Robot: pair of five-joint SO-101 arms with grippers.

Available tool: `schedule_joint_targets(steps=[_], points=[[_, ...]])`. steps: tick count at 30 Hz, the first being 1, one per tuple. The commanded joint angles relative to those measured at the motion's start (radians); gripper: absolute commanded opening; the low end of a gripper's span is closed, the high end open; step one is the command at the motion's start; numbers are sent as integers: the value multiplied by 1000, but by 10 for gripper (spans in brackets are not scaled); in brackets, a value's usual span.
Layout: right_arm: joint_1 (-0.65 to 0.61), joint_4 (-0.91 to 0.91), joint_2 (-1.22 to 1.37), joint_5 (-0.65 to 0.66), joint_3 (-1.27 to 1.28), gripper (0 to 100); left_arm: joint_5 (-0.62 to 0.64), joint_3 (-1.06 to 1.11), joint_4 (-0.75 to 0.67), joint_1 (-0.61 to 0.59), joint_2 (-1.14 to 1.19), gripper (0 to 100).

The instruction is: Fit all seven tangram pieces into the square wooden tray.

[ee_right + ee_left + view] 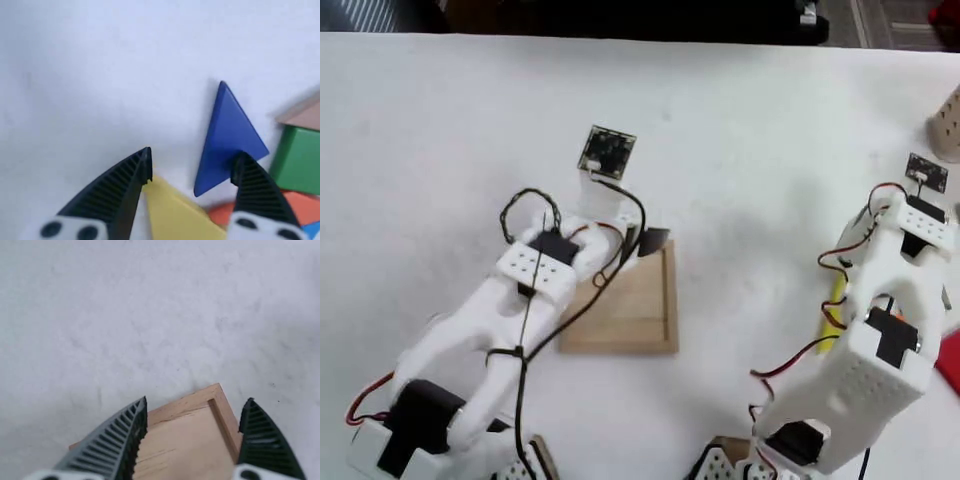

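The square wooden tray (pixel 669 300) lies mid-table with bare wood inside. My left gripper (pixel 195 402) hangs open over a corner of the tray (pixel 222 410), nothing between its fingers; in the high view the left gripper (pixel 642 242) is at the tray's far right corner. My right gripper (pixel 194 152) is open just above the table, straddling a corner of the yellow piece (pixel 175 212) and the edge of the blue triangle (pixel 230 132). Beside these lie a green piece (pixel 300 160), an orange piece (pixel 297 205) and a tan piece (pixel 305 112). The yellow piece (pixel 836 300) shows beside the right arm.
A red piece (pixel 950 362) lies at the table's right edge past the right arm. A tan object (pixel 948 125) stands at the far right. The white table's far edge runs along the back, with open surface left of and behind the tray.
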Motion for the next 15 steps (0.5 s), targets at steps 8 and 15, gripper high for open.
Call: schedule_joint_targets(steps=[8,15], points=[[77,107,5,44,-124,254,-25,-14,-34,-1,-7,299],[104,-8,140,69,-127,254,-25,-14,-34,-1,-7,299]])
